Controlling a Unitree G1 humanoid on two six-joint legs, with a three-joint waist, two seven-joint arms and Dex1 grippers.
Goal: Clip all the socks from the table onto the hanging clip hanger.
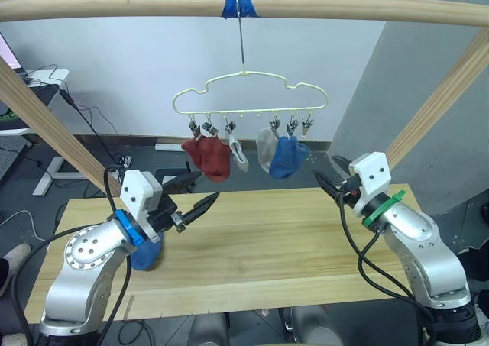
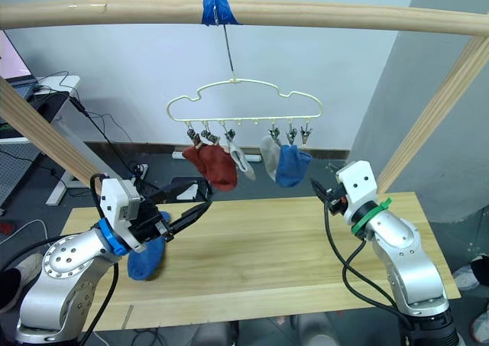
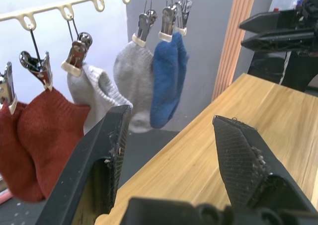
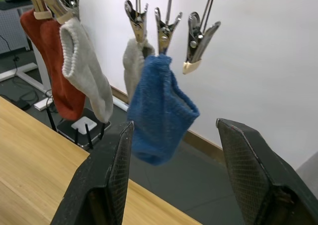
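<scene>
We see five knit socks clipped on the cream-yellow wire clip hanger (image 1: 250,96): two rust red socks (image 1: 208,156), two light grey socks (image 3: 119,83), one blue sock (image 4: 160,109). A second blue sock (image 2: 145,258) lies on the pale wooden counter (image 1: 267,247), half hidden behind our left gripper (image 1: 192,202). Its jaws stand apart, empty; the right gripper (image 2: 319,191) likewise.

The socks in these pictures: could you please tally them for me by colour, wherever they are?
Rust red socks: 2, both clipped to the clip hanger
Light grey socks: 2, both clipped to the hanger
Blue socks: 2, one on the hanger, one on the table beside the left arm
Total: 6
</scene>
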